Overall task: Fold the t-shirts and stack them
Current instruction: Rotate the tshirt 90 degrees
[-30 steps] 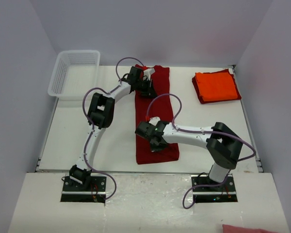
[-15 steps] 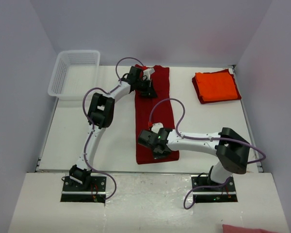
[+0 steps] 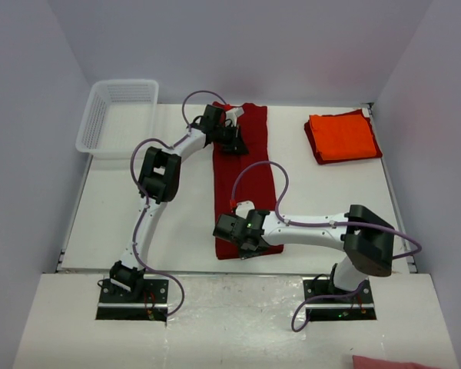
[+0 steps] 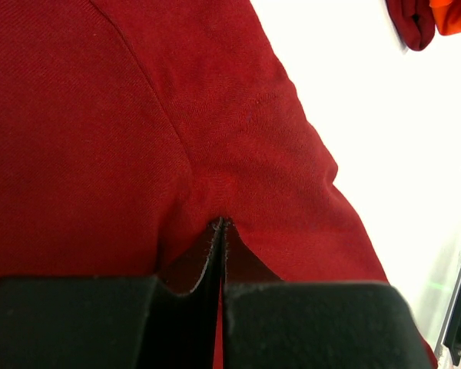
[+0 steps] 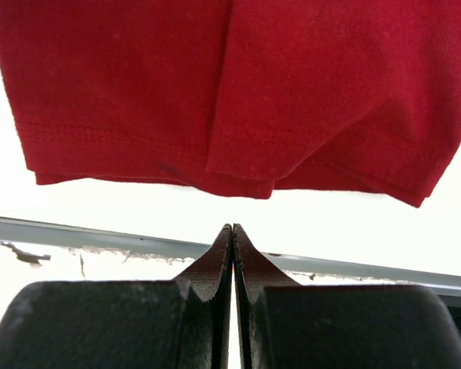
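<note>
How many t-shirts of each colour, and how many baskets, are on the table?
Red t-shirts: 2, the long strip mid-table and the folded one under the orange.
Orange t-shirts: 1, folded, on top of the stack.
White baskets: 1, far left corner.
Total: 4.

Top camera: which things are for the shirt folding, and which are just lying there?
For the job: long dark red t-shirt; folded orange t-shirt atop a folded red one; left gripper, pinching the long shirt; right gripper, shut, empty, beside its hem.
Just lying about: white mesh basket.
</note>
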